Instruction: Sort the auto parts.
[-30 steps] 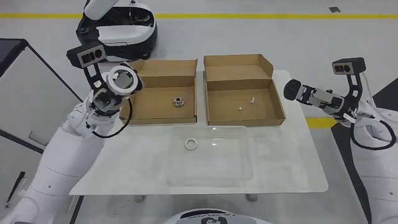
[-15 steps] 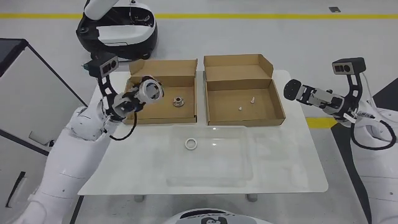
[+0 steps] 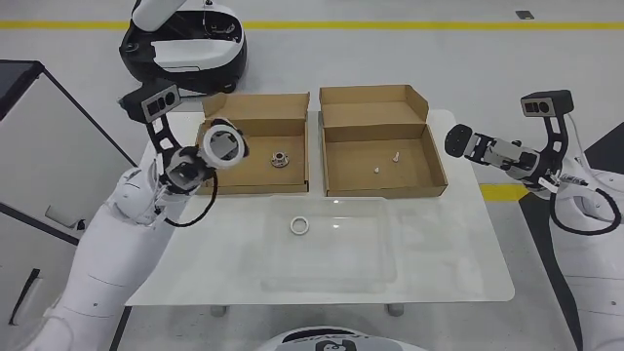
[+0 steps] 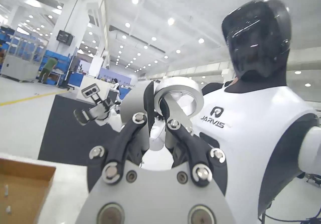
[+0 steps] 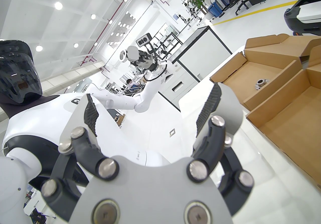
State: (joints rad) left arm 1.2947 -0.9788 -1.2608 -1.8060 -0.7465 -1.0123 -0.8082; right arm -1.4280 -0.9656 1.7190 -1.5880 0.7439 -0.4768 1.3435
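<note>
My left gripper is shut on a large silver ring, held in the air over the left rim of the left cardboard box. In the left wrist view one finger sits inside the ring and the other outside it. A flanged metal part lies in that box. The right box holds two small bolts. A smaller ring lies in a clear tray. My right gripper hangs open and empty past the table's right edge, its pads wide apart.
The white table carries both boxes at the back and the clear tray in front. Another robot base stands behind the table. A dark-edged cabinet is at the left.
My left gripper carried the ring rightward from outside the left box to above its left rim, and the wrist turned. The right arm stayed still.
</note>
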